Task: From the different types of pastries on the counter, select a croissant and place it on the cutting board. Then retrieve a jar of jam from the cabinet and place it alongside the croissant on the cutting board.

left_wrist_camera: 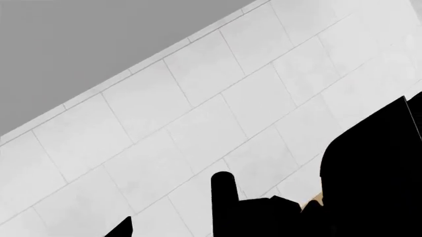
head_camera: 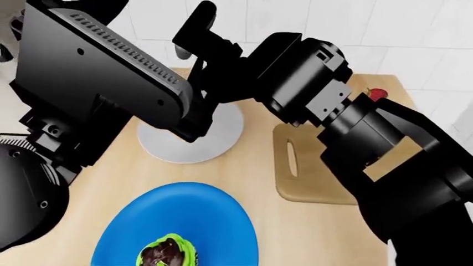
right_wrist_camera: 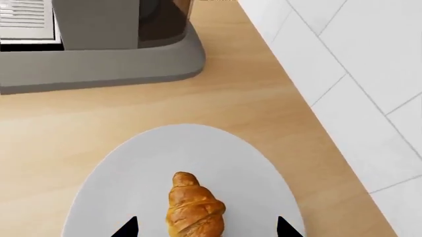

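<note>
The croissant point(right_wrist_camera: 194, 207) lies on the round grey plate point(right_wrist_camera: 250, 168) in the right wrist view. My right gripper point(right_wrist_camera: 205, 228) hovers open just above it, one fingertip point(right_wrist_camera: 128, 228) on either side, apart from the pastry. In the head view both arms hide the croissant, and only part of the grey plate point(head_camera: 221, 138) shows. The cutting board point(head_camera: 296, 183) lies bare to its right, slot handle toward the plate. The cupcake point(head_camera: 168, 252) sits on the blue plate point(head_camera: 214, 221). My left gripper point(left_wrist_camera: 204, 229) faces the tiled wall, open and holding nothing; one fingertip point(left_wrist_camera: 124, 227) shows. The jar of jam is out of view.
A grey coffee machine point(right_wrist_camera: 99, 49) stands on the counter point(right_wrist_camera: 250, 98) to the left of the grey plate. The white tiled wall point(right_wrist_camera: 356, 74) runs along the counter's back edge. A small red strawberry point(head_camera: 378, 94) lies beyond the board. My right arm point(head_camera: 384, 149) crosses over the board.
</note>
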You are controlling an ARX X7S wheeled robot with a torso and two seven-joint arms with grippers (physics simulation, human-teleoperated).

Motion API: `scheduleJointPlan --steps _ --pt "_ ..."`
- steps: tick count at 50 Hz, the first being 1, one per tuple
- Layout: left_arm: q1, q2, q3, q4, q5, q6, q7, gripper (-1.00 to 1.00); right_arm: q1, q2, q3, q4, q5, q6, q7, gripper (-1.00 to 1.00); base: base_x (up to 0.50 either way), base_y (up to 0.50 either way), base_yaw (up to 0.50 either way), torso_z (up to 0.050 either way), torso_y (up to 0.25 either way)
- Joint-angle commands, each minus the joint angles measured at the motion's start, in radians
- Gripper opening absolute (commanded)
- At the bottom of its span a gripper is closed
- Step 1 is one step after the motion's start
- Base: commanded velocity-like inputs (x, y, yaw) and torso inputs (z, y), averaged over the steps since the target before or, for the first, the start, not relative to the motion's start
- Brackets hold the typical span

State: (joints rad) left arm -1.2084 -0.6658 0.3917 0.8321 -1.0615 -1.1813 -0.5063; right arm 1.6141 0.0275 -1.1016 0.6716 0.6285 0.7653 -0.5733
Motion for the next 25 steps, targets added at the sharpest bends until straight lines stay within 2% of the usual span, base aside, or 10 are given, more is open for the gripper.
scheduleJointPlan --steps 1,15,25 --pt "0.008 -0.008 0.016 0.002 0.015 0.015 0.008 1.00 0.004 -0.016 0.008 0.018 0.018 -0.037 0.015 1.00 0.00 0.00 0.00 0.000 -0.148" --pt "0.003 -0.013 0.015 0.003 0.004 0.018 0.004 1.00 0.017 -0.019 -0.046 0.028 0.064 -0.056 0.015 1.00 0.00 0.00 0.00 0.000 -0.144" --pt "0.002 -0.013 0.018 0.003 -0.001 0.024 0.003 1.00 0.010 -0.020 -0.084 0.035 0.080 -0.053 0.020 1.00 0.00 0.00 0.00 0.000 -0.005"
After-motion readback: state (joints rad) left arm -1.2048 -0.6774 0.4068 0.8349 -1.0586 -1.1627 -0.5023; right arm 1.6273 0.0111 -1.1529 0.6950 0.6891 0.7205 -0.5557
